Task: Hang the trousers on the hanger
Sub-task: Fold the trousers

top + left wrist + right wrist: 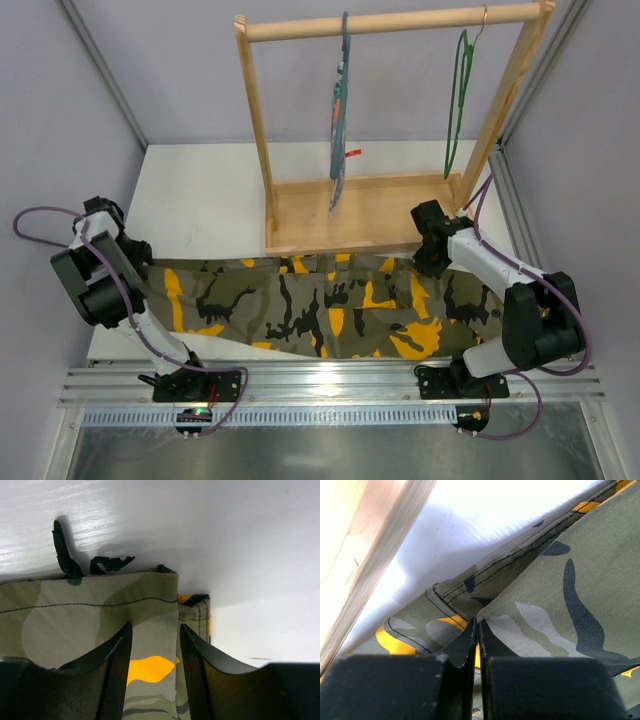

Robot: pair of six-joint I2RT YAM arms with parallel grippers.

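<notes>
Two arms are down at the cloth. Overhead view first: the trousers (320,305) lie spread flat across the table (200,190), just in front of the wooden rack (310,215). The left gripper (140,265) sits at one end and the right gripper (428,262) on the far edge near the other. The hanger (458,105) hangs up on the rack's top rail, well apart from the trousers.

Left wrist now: its fingers are parted, straddling the stitched corner beside the black drawstring (65,560), with nothing pinched.

Right wrist: the jaws are pressed together on a raised fold of fabric, close to the rack's base.

Soft, floppy stuff, this. It looks light, and it'll likely sag wherever it's unsupported. I'd take the stitched edges at both ends to keep it spread.
</notes>
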